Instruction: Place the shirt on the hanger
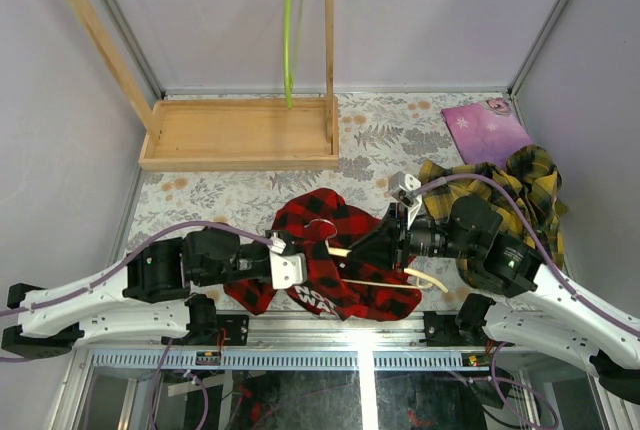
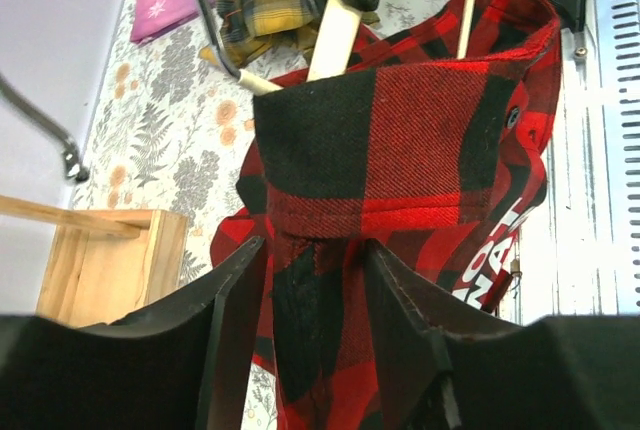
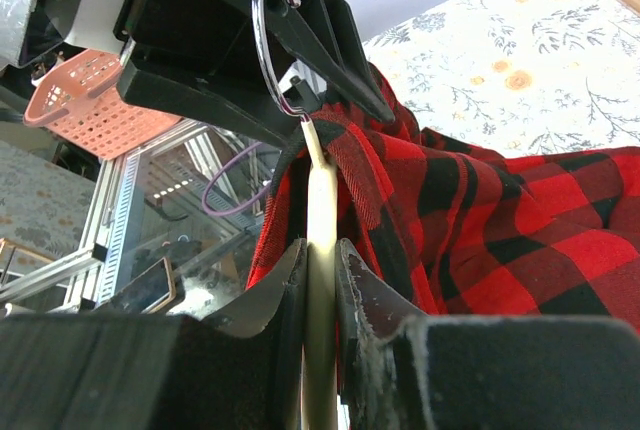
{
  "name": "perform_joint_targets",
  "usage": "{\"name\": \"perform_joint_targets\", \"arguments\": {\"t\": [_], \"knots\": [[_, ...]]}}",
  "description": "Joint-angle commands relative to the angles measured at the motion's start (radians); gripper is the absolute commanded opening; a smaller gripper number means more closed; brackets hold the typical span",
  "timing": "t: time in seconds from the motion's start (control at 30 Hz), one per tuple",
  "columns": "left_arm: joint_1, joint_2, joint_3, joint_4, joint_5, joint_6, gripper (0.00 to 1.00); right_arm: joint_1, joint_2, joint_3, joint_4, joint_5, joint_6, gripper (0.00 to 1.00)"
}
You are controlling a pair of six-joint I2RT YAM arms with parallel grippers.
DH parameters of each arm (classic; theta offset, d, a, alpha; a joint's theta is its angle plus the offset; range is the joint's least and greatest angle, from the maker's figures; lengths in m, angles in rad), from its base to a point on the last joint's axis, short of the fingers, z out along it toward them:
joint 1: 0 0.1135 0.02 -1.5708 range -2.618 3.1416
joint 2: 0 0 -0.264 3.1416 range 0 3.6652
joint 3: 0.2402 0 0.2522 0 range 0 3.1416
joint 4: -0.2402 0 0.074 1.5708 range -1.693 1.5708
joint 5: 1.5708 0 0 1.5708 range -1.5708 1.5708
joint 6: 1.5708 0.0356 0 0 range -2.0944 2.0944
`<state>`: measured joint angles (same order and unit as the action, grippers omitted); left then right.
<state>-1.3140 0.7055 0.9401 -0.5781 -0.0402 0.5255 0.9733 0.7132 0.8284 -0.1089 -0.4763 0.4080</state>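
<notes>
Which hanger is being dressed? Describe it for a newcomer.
On the floral table, look at the middle of the near edge, where the red-and-black plaid shirt lies bunched. The cream hanger pokes out of it, clamped by the right fingers. Unlike the lime-green hanger on the wooden rack, it is pale.

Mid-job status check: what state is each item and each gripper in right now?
shirt: bunched up, only partly over the hanger.
hanger: one end inside the shirt, the other end bare.
left gripper: jaws apart around a shirt fold; grip unclear.
right gripper: jaws shut on the hanger.
lime-green hanger: hanging on the wooden rack.
yellow plaid shirt: crumpled, untouched.
</notes>
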Motion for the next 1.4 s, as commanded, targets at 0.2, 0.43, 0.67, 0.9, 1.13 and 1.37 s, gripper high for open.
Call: {"name": "perform_joint_targets", "arguments": {"t": [0.2, 0.43, 0.67, 0.9, 1.13, 1.37], "knots": [[0.006, 0.04, 0.016, 0.037, 0.102, -0.025, 0.34, 0.004, -0.002, 0.01, 0.142, -0.107, -0.006, 0.0], [0.007, 0.081, 0.04, 0.062, 0.134, -0.012, 0.27, 0.004, 0.021, 0.004, 0.143, -0.101, -0.006, 0.0], [0.009, 0.105, 0.066, 0.079, 0.149, -0.009, 0.27, 0.004, 0.049, -0.013, 0.142, -0.088, -0.015, 0.0], [0.009, 0.105, 0.074, 0.032, 0.106, 0.002, 0.0, 0.005, 0.024, -0.013, 0.107, -0.024, -0.026, 0.0], [0.01, 0.031, 0.068, -0.019, 0.014, -0.02, 0.0, 0.004, -0.099, 0.055, -0.105, 0.256, -0.046, 0.52], [0.01, -0.072, 0.073, -0.07, -0.098, -0.051, 0.0, 0.004, -0.313, 0.08, -0.367, 0.722, 0.099, 0.64]]}}
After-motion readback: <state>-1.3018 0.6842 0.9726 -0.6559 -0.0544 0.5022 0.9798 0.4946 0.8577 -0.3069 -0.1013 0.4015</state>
